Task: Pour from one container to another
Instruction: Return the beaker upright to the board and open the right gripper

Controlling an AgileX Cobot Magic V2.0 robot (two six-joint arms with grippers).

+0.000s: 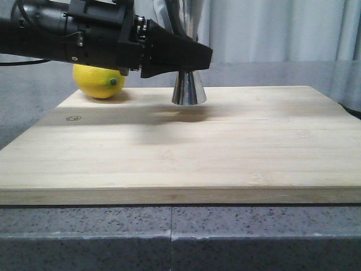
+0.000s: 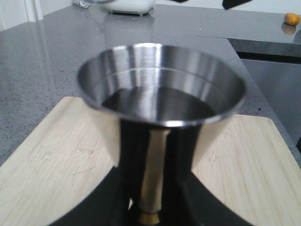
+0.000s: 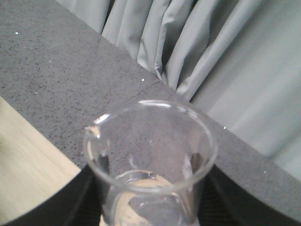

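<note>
The steel jigger [image 1: 189,90] stands upright on its flared lower cone, toward the far edge of the wooden board, slightly left of the middle. This lower cone and part of the upper cup show from the front; the middle is hidden. Seen close from the left wrist, its upper cup [image 2: 162,94] is wide and round, with a brushed, shiny inner wall, a fine line running around inside below the rim, and dark liquid filling the lower part. A gold band sits at its narrow waist.

The glass beaker [image 3: 150,155] is clear, held upright, with a rounded rim and a small pouring lip. Its inside looks almost empty.
</note>
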